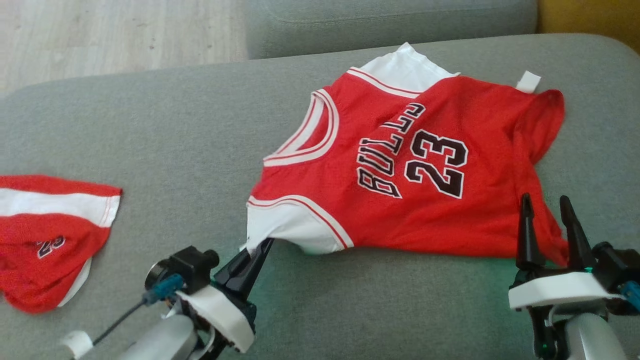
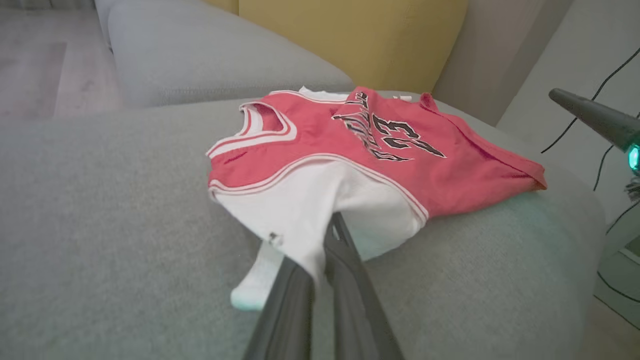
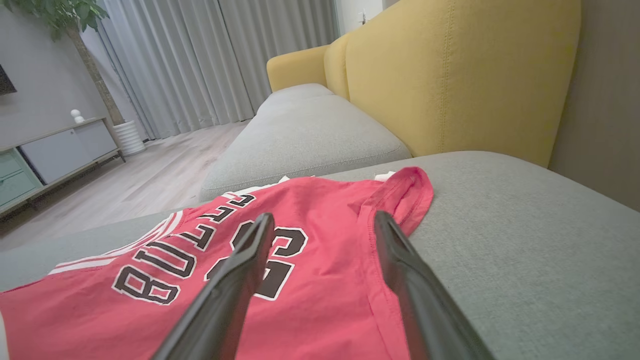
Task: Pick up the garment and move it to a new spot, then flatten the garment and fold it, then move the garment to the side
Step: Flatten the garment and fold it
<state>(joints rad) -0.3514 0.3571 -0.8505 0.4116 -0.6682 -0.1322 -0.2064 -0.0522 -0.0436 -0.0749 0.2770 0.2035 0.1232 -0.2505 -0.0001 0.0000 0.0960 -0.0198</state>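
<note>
Grey sofa cushion fills the foreground, with a yellow backrest rising behind it. On the cushion's far right half lies the jersey, red with white trim, mostly spread out but rumpled along its right side. A pair of matching red shorts sits bunched at the cushion's left edge.

The left claw is closed on the white side panel of the jersey, pinching the cloth between its dark fingers and pulling that corner slightly off the cushion. The right claw is open, its two fingers standing apart over the jersey's hem corner toward the cushion's near right side, gripping nothing.

The step in hand looks like spreading the jersey flat. To do it well, the left claw should probably pull its corner outward to the left and then let go. Then both arms would lift together and level, so the thin mesh does not sag, twist or slip out of the one-sided pinch. A lift by the left claw alone would likely drag the cloth into a heap.

Black letters outlined in white read "BULLS" above the number "23". The shorts carry a small "23". A white tag at the jersey's far corner is too small to read.
</note>
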